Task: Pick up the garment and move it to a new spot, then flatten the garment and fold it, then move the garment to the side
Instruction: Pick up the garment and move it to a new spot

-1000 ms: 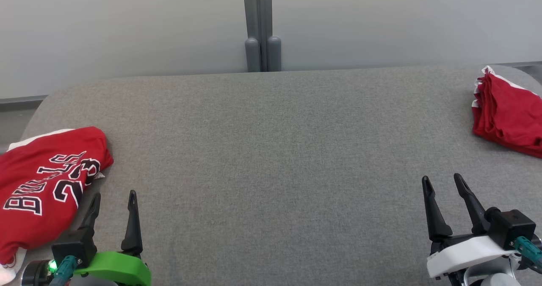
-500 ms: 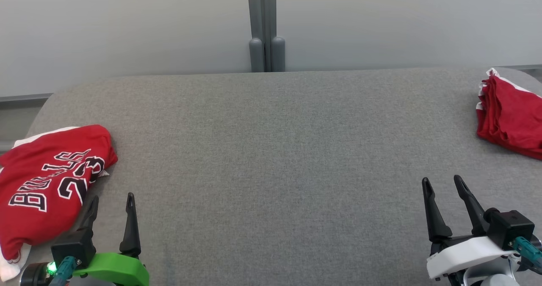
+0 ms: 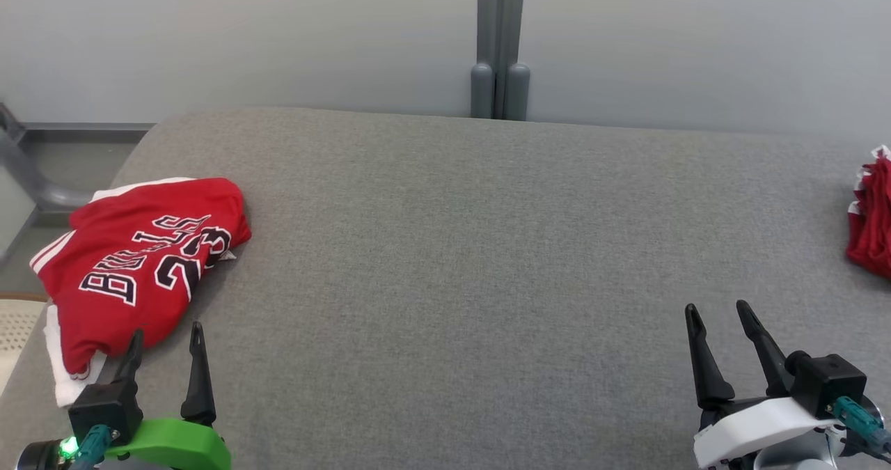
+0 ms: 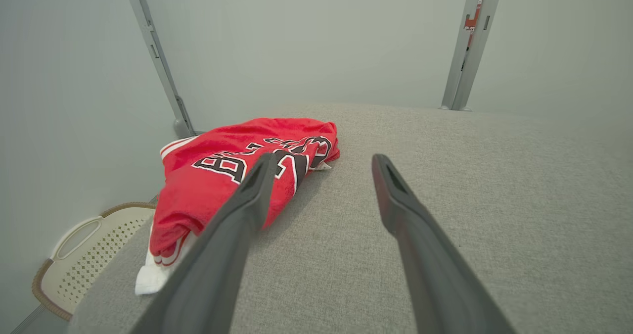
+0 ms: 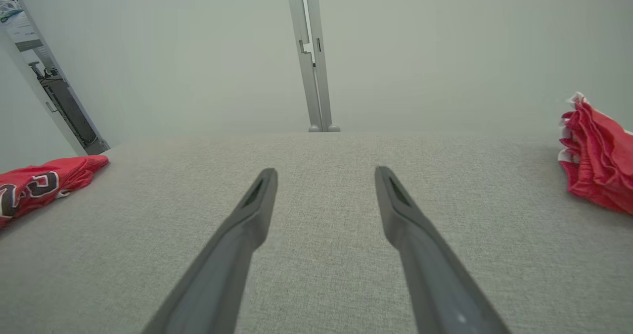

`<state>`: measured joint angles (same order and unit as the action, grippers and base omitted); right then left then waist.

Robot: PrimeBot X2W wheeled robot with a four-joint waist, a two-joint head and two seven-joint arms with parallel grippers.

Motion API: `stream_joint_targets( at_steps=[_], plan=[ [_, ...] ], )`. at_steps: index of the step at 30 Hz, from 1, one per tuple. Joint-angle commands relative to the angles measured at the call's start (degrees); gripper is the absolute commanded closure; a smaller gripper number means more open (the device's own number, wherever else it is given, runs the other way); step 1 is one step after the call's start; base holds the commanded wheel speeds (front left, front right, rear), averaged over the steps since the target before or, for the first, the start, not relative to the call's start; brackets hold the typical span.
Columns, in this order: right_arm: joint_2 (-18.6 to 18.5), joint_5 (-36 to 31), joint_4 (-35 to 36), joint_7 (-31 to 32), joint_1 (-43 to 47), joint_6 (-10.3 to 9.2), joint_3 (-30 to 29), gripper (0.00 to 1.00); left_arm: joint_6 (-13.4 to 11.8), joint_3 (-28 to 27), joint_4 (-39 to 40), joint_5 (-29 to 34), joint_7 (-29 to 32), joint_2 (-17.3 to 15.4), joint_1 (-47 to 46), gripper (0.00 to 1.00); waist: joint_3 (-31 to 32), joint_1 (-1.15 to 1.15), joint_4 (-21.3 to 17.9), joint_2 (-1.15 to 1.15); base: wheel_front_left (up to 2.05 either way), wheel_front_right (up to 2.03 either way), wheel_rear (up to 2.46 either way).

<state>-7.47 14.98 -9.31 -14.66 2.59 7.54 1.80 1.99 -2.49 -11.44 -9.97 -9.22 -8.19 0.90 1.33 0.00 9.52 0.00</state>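
Note:
The garment (image 3: 139,254) is a red jersey with black-and-white lettering, lying bunched at the left end of the grey padded table (image 3: 452,247). Some white cloth shows under its near edge. My left gripper (image 3: 167,331) stands open just in front of its near right corner, apart from it and empty. In the left wrist view the garment (image 4: 217,175) lies ahead and to the left of the open left gripper (image 4: 324,158). My right gripper (image 3: 717,308) is open and empty at the near right. In the right wrist view the right gripper (image 5: 326,170) points over bare table, with the garment (image 5: 39,183) far to the left.
A stack of folded red cloth (image 3: 873,219) sits at the table's right end. A grey post (image 3: 498,45) stands behind the far edge against the pale wall. A white perforated basket (image 4: 84,260) sits on the floor beyond the table's left edge.
The head camera has turned to the left, so everything has shifted right in the picture. Both grippers stay open and low at the near edge, and the garment lies as before.

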Motion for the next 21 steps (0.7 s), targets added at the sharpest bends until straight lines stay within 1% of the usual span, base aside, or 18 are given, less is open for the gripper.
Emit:
stream_joint_targets(
  at_steps=[1, 10, 21],
  plan=[
    [0.20, 0.34, -0.30, -0.19, 0.69, -0.11, 0.09, 0.00, -0.17, -0.21, 0.11, -0.07, -0.09, -0.49, 0.99, 0.00, 0.13, 0.00, 2.87, 0.00, 0.00, 0.00, 0.00],
    [0.68, 0.59, -1.16, -0.43, -0.54, -0.11, 0.89, 0.00, -0.86, -0.60, 0.37, -0.57, -0.12, -1.27, 1.32, 0.00, -0.26, 0.00, 9.29, 0.00, 0.00, 0.00, 0.00],
    [0.85, 0.67, -2.31, -0.45, -1.63, -0.11, 1.76, 0.00, -1.60, -0.72, 0.11, -1.17, -0.53, -1.77, 1.92, 0.00, -0.40, 0.00, 15.49, 0.00, 0.00, 0.00, 0.00]
  ],
)
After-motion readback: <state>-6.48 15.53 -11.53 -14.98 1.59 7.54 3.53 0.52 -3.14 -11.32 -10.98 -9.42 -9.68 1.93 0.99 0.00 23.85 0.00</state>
